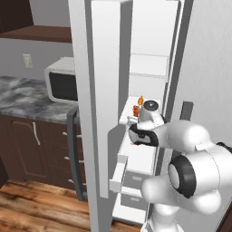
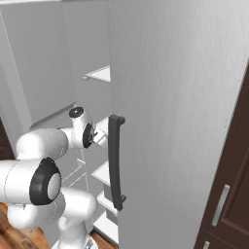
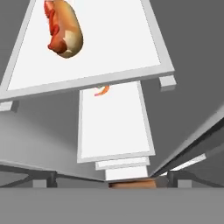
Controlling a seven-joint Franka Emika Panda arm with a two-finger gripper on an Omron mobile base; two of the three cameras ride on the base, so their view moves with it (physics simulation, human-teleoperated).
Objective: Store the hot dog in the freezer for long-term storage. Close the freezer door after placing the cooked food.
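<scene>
Reaching into the open freezer (image 1: 149, 68), my arm extends over a white middle shelf (image 3: 109, 39), with the wrist above the shelf's front edge in the left base view. My claw (image 3: 109, 177) stands spread wide, its two dark fingertips (image 3: 51, 177) well apart at the bottom of the hand view, and nothing sits between them; it holds no object. The hot dog (image 3: 64, 28) lies on that shelf, a tan-orange bun with the dark red sausage along one side, resting toward the far left part of the white surface and clear of my fingers. In the left base view the same item appears as a small red-orange shape (image 1: 136, 110) on the shelf just beside my wrist. A small curled pink-orange piece (image 3: 102, 90) lies on the next shelf down, near its rear edge as the hand view shows it. Further narrow white shelves or drawer fronts stack below. The freezer door (image 1: 88, 113) stands swung open to the left, edge-on to the left base camera. The wider grey fridge door (image 2: 180, 112) with its dark vertical handle (image 2: 115, 160) is shut. A white microwave (image 1: 62, 80) sits on the grey marbled counter (image 1: 22, 97) at left.
</scene>
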